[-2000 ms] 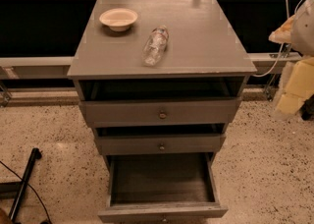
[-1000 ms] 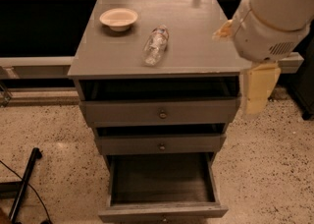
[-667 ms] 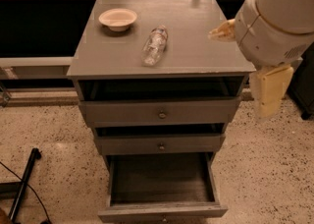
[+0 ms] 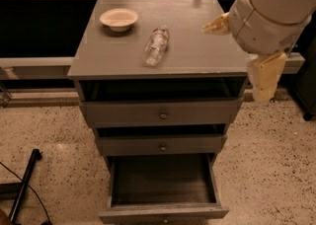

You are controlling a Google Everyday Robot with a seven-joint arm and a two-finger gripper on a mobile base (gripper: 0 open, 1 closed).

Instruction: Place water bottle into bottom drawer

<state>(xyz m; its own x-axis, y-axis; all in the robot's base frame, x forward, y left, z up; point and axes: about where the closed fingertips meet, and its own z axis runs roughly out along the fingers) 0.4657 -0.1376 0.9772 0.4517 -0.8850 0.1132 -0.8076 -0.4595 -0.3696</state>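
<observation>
The water bottle [image 4: 156, 45] lies on its side in the middle of the grey cabinet top [image 4: 197, 54], clear and crinkled, neck pointing away. The bottom drawer [image 4: 163, 213] is pulled out below, its dark floor bare. My gripper [image 4: 236, 56] hangs over the right edge of the cabinet top, to the right of the bottle and apart from it. Its two cream fingers [image 4: 216, 24] are spread and hold nothing. The large white arm body hides part of the top's right edge.
A cream shallow bowl [image 4: 119, 19] sits at the back left of the top. The two upper drawers [image 4: 161, 114] are slightly open. A black pole [image 4: 23, 182] lies on the speckled floor at the lower left. A rail with dark panels runs behind the cabinet.
My arm has swung in from the right edge of the view to over the cabinet's right side. The bottle, bowl and drawers have not moved.
</observation>
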